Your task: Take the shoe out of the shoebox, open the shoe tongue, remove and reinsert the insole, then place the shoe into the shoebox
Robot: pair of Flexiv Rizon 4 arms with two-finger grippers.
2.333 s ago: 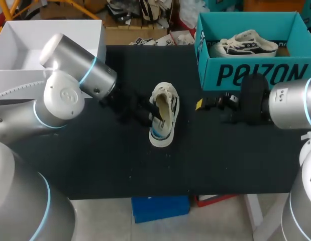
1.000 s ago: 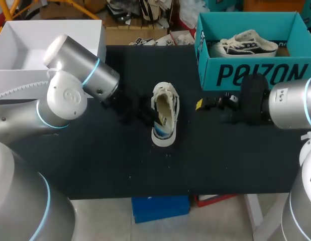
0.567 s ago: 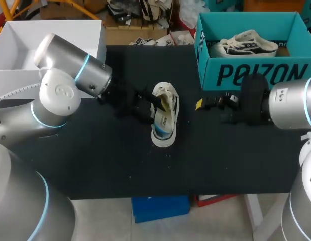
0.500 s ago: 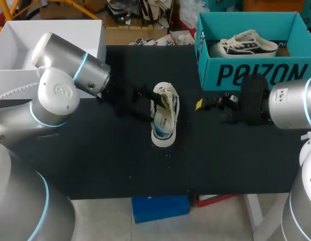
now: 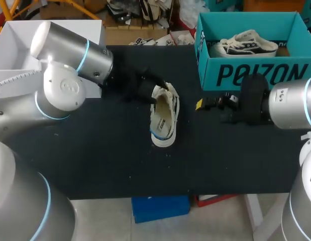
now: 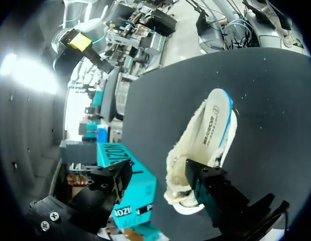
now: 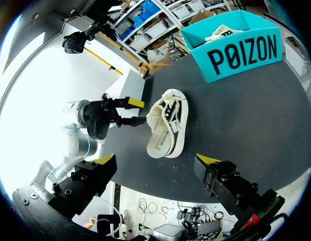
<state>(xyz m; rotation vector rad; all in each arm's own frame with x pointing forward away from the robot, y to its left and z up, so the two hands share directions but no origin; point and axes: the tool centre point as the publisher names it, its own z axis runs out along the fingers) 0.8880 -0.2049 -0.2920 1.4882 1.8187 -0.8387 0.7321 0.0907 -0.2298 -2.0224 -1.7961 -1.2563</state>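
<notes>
Right wrist view | left hand (image 7: 138,111) wide open | fingertip at shoe (image 7: 167,125)

Left end effector (image 5: 154,89) at the shoe (image 5: 164,116) — contact unclear; 2nd shoe (image 5: 244,44) half hidden by the shoebox (image 5: 255,74) wall.

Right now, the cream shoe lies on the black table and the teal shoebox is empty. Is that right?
Not quite: the head view shows the teal shoebox is not empty; a second shoe lies inside it. The cream shoe does lie on the black table.
</notes>
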